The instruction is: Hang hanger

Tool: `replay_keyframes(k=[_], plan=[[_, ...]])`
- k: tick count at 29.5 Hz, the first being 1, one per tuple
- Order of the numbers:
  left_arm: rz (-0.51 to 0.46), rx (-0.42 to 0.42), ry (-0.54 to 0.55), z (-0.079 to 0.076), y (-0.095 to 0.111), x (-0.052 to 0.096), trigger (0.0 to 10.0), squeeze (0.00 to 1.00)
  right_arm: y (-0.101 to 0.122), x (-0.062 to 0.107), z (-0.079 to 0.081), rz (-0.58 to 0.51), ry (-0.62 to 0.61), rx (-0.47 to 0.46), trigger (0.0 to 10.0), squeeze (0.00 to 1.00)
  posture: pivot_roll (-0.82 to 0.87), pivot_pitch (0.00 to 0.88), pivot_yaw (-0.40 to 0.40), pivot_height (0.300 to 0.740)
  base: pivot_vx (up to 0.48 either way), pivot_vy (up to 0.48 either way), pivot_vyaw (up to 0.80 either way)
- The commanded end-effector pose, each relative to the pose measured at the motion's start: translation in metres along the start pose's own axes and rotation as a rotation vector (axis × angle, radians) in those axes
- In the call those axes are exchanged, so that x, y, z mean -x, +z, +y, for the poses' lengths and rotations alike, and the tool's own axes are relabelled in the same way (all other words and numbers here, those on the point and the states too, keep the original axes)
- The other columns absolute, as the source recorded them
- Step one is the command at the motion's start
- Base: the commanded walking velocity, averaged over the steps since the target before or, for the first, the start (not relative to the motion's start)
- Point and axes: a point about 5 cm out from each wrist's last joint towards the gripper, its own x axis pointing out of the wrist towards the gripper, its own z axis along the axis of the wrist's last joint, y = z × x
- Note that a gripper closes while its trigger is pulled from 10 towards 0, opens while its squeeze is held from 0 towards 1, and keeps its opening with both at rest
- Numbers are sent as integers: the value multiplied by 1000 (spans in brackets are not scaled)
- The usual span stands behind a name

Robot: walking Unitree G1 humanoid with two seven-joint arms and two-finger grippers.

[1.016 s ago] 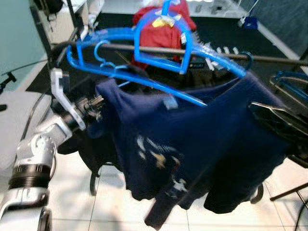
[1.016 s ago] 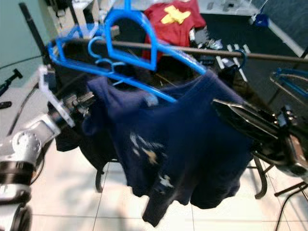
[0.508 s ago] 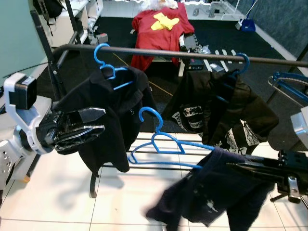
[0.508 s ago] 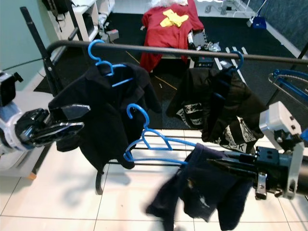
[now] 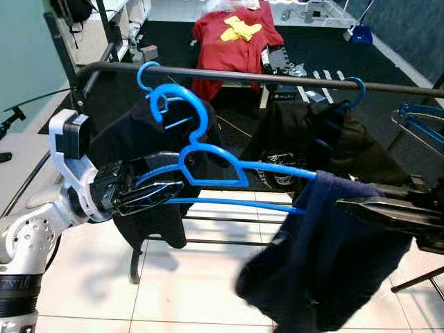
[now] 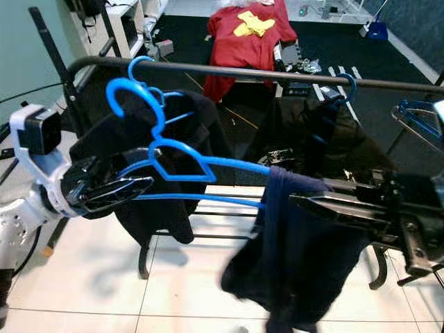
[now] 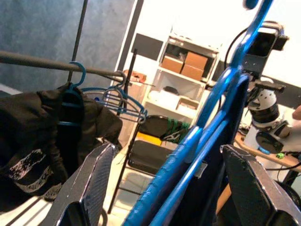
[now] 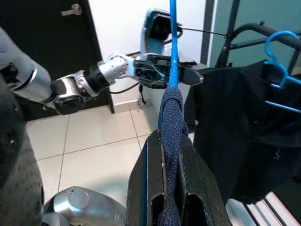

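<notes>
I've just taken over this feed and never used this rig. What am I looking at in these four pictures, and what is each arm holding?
This is a humanoid robot with two silver arms, each ending in two long black fingers. The two wide pictures come from its head camera, looking down at a dark metal clothes rail hung with black garments on blue hangers. The other two come from cameras on its wrists, looking along the fingers.

The left gripper reaches around one end of a blue plastic hanger; its wrist view shows the fingers apart, either side of the hanger. The right gripper is pinched shut on the dark navy garment draped over the hanger's other end. The hanger's hook is below the rail, not yet on it.
</notes>
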Motion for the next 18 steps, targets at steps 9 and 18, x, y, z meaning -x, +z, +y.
replay_keyframes(k=[9, 18], plan=[[15, -66, -15, -2, -1, -13, 10000, 0, 3, -9, 2, -15, 89, 31, 0, 0, -90, 131, 3, 740, 0, 0, 0], [31, -47, -175, -21, -5, -28, 9961, 0, -1, -12, -1, 7, 96, 10, 0, 0, -89, 130, -3, 740, 0, 0, 0]])
